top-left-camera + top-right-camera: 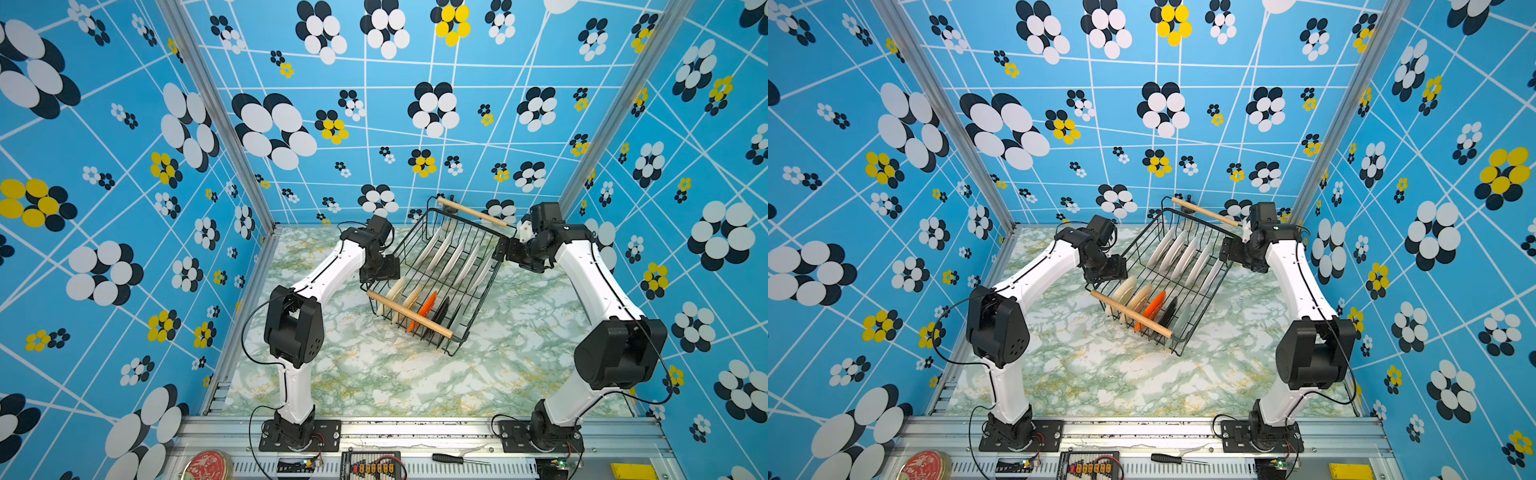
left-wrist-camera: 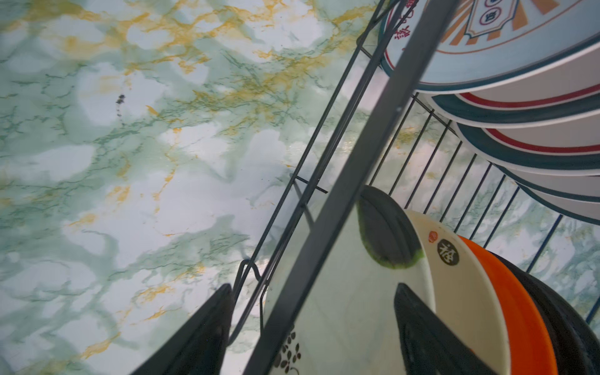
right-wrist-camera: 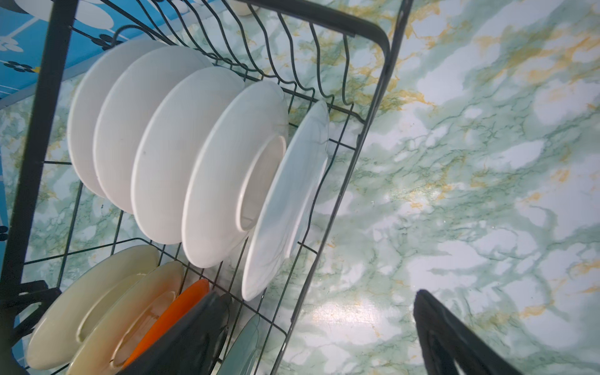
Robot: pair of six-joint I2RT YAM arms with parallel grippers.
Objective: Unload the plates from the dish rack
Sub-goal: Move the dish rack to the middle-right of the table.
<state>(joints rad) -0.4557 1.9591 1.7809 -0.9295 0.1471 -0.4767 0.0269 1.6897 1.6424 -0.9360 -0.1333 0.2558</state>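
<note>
The dish rack (image 1: pixel 409 313) sits askew on the marble table (image 1: pixel 374 374), toward its rear, fully loaded: a row of large white plates (image 3: pixel 168 146) on edge, and beside it a row of smaller plates, among them a cream plate (image 2: pixel 341 308) and an orange plate (image 1: pixel 426 309). The left gripper (image 2: pixel 313 285) stands open astride the rack's rim, one finger outside and one inside by the cream plate. The right gripper (image 3: pixel 316 293), likewise open, straddles the opposite side. Risk noted: closing here would likely pinch wire with, or instead of, a plate and drag the rack. The plates stand close, so a tilted lift may knock a neighbour over.
</note>
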